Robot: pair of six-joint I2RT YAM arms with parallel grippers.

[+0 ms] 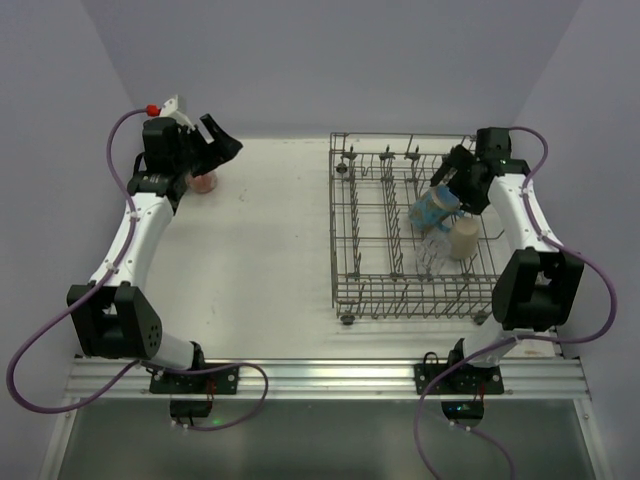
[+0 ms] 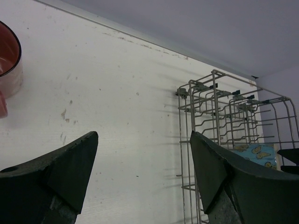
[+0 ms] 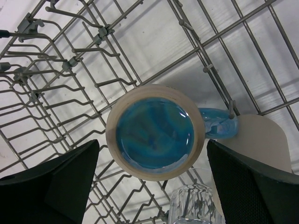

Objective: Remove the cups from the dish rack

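The grey wire dish rack (image 1: pixel 360 235) stands on the right of the table and holds three cups. A blue patterned mug (image 1: pixel 435 207) rests base up, with a clear glass tumbler (image 1: pixel 435 252) and a plain beige cup (image 1: pixel 464 238) beside it. My right gripper (image 1: pixel 452 182) hovers open just above the blue mug (image 3: pixel 155 132), one finger on each side, not touching. The tumbler (image 3: pixel 196 205) and the beige cup (image 3: pixel 264 140) lie just in front of it. A pink mug (image 1: pixel 203 182) stands on the table at the far left. My left gripper (image 1: pixel 215 140) is open and empty above it.
In the left wrist view the pink mug (image 2: pixel 8 60) is cut off by the left edge, and the rack (image 2: pixel 219 107) rises at the right behind the open gripper (image 2: pixel 144 140). Upright tines (image 3: pixel 60 70) fill the rack's left half. Walls close in the table at the back and sides.
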